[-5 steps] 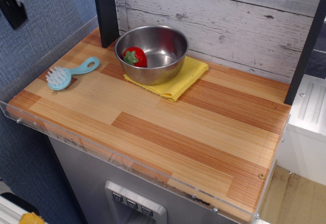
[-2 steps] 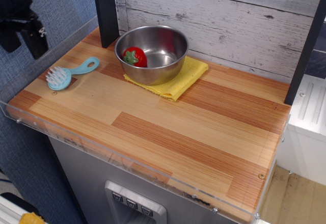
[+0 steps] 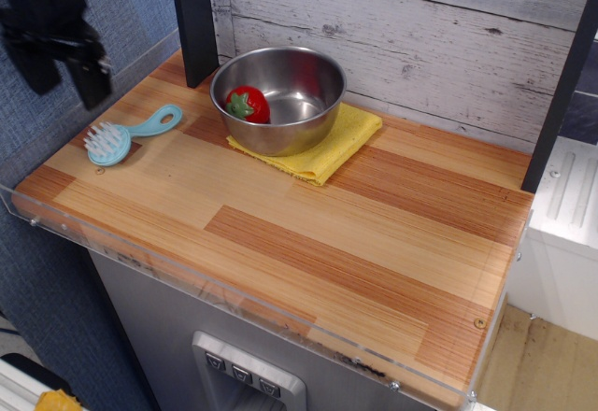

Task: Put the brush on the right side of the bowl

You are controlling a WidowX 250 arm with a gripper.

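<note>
The wooden tabletop (image 3: 308, 233) carried a yellow cloth (image 3: 341, 145) under the stainless-steel bowl (image 3: 278, 99), which held a red strawberry (image 3: 249, 105). The black gripper (image 3: 62, 79) hung at upper left, jaws spread, empty. The light-blue brush (image 3: 126, 134) lay left of the bowl.

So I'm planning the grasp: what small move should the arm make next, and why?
Probably lower the gripper down and slightly right toward the brush. Its fingers hang apart, above and left of the brush, which lies untouched on the wood, left of the bowl.
</note>
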